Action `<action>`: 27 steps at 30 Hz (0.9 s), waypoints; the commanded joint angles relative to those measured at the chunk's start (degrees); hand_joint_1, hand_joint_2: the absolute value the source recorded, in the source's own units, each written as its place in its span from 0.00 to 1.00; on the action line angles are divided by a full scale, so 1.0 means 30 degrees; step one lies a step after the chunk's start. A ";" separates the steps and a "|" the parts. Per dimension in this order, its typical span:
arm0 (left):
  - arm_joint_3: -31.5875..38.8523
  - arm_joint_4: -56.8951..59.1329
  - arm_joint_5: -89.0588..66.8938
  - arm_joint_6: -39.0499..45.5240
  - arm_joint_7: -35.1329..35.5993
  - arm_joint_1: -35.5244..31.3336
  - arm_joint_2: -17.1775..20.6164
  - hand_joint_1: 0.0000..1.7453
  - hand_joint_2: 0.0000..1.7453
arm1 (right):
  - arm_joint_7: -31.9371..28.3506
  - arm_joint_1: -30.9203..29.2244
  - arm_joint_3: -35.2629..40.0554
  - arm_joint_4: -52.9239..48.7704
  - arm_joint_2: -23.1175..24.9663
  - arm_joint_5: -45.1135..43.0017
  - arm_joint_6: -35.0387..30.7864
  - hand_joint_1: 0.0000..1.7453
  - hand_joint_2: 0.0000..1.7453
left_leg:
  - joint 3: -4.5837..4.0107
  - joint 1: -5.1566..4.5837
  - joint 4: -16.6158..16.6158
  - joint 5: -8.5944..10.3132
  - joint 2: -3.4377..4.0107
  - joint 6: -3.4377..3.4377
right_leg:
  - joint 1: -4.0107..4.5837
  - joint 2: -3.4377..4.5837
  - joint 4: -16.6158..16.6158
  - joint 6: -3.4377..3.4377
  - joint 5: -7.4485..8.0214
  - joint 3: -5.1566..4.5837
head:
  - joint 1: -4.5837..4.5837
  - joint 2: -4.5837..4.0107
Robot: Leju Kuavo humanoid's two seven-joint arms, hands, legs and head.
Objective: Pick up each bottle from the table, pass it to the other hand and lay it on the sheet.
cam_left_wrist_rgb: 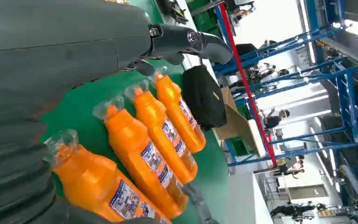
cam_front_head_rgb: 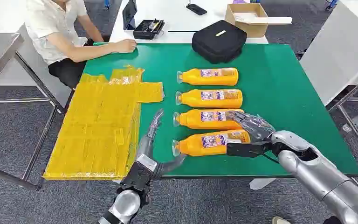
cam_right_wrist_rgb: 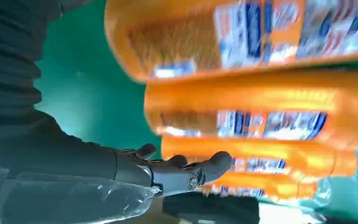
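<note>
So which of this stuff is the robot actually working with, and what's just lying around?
Working with: four orange bottles, yellow sheet, green table.

Lying around: black bag, cardboard box, black case, phone, tablet.

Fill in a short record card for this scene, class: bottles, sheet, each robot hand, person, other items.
bottles: four orange bottles lying in a row on the green table, caps toward the sheet
sheet: yellow sheet, bare, left of the row
right hand: right hand at the nearest bottle, grip unclear
left hand: left hand open, holding nothing
person: person seated at the far left corner
other: black bag
</note>
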 commanded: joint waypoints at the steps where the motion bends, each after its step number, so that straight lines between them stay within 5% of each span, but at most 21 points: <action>1: -0.0590 0.1301 0.0258 0.0032 -0.0071 -0.0837 -0.0253 0.00 1.00 | -0.0577 0.2152 -0.0459 0.0674 0.2143 -0.0180 -0.1120 0.00 1.00 | 0.0037 0.0101 -0.0029 0.0019 0.0018 -0.0081 | 0.0106 0.0001 -0.0089 -0.0114 0.0049 0.0067 | 0.0007 0.0000; 27: -0.1067 0.1302 0.0309 -0.0091 -0.0052 -0.0925 -0.0129 0.00 1.00 | -0.0652 0.2399 -0.1140 0.1223 0.2597 0.1004 -0.1578 0.00 1.00 | 0.0004 0.0028 -0.0001 0.0008 0.0021 -0.0030 | 0.0030 0.0005 -0.0013 -0.0046 0.0018 0.0000 | 0.0000 0.0007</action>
